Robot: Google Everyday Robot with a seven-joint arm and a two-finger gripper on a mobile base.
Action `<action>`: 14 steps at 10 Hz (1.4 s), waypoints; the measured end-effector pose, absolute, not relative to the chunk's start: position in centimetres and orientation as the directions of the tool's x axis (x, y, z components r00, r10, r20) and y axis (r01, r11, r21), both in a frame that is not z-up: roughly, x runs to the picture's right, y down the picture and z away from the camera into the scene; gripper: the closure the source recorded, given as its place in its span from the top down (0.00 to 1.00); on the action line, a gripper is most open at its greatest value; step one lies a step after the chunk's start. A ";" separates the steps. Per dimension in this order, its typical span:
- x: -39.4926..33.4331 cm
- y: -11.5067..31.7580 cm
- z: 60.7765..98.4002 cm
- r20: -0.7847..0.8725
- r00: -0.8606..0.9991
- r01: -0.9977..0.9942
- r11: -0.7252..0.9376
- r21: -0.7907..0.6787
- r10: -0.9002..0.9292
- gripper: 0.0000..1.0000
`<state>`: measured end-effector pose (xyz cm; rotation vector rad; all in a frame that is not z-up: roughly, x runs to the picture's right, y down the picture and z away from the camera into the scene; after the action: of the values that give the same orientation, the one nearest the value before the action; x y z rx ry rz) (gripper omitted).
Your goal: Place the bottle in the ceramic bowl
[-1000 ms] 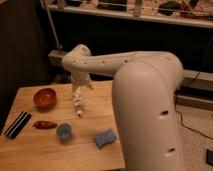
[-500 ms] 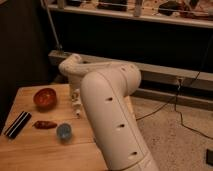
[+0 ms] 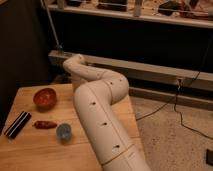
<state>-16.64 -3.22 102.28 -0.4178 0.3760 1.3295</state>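
Left of the arm point(image 3: 100, 120), on the surface point(image 3: 35, 155): bowl point(image 3: 45, 98), blue cup point(image 3: 63, 131), dark red thing point(image 3: 45, 124), black bar point(image 3: 17, 124). End effector and bottle out of sight; open or closed, cannot tell.

One ceramic bowl point(image 3: 45, 97), one blue cup point(image 3: 63, 131), one dark red thing point(image 3: 45, 124) and one black striped object point(image 3: 17, 124) are counted on one wooden table point(image 3: 40, 155). One arm point(image 3: 100, 110) is seen (the gripper is hidden behind it).
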 end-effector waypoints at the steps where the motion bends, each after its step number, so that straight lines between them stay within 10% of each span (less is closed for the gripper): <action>1: -15.6 -4.7 101.8 -0.480 0.176 -0.982 0.185 -0.029 0.859 0.20; 3: -14.7 -7.5 99.9 -0.455 0.136 -0.986 0.166 0.025 0.880 0.01; 8: -22.1 -15.2 92.9 -0.224 0.087 -0.982 0.046 -0.185 0.971 0.00; 14: -31.2 -11.4 83.6 -0.014 0.280 -0.884 0.252 -0.393 0.960 0.00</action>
<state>-31.23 -11.38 83.57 -0.3553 -0.2473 1.2712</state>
